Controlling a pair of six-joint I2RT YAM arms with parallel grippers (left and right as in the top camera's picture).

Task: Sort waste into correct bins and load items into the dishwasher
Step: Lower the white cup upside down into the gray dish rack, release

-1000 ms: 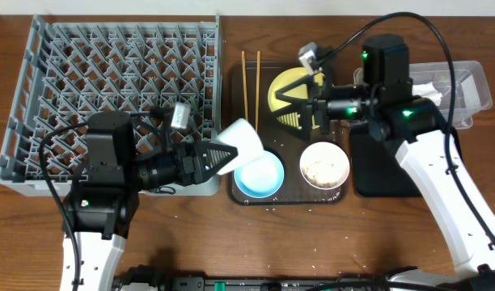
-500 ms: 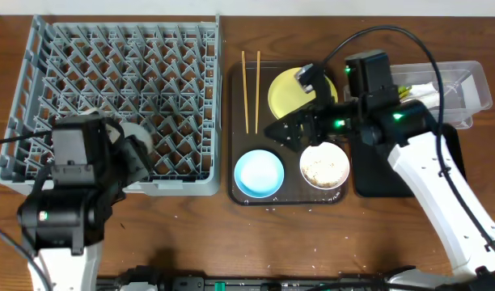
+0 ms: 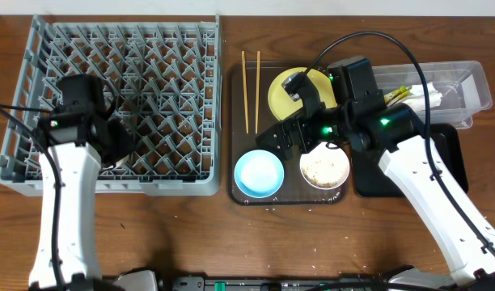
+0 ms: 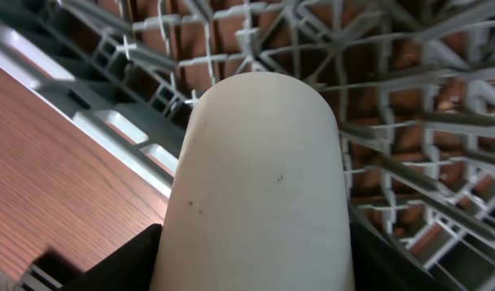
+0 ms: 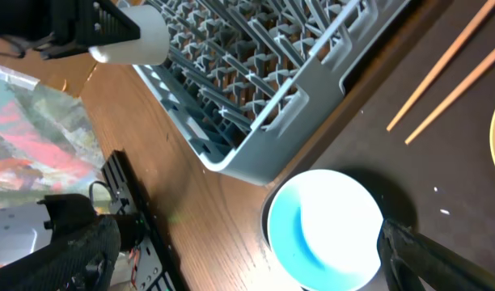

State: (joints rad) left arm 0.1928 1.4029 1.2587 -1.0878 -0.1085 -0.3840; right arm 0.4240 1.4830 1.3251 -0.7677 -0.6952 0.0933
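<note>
We've got the left end effector [image 3: 118, 152] clamped on the small white cup [image 4: 260, 162], right at the front-left edge of the grey dish rack [image 3: 150, 56]. The right end effector [image 3: 270, 136] hangs near the light-blue bowl [image 3: 259, 174] on the brown tray [image 3: 237, 97]. It's open.

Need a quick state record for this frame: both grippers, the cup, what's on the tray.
left gripper: shut on the white cup, over the front-left part of the dish rack
right gripper: above the brown tray, near the blue bowl; jaws open
on tray: blue bowl, white bowl with rice scraps, yellow plate, chopsticks
clear tub: holds a napkin
</note>
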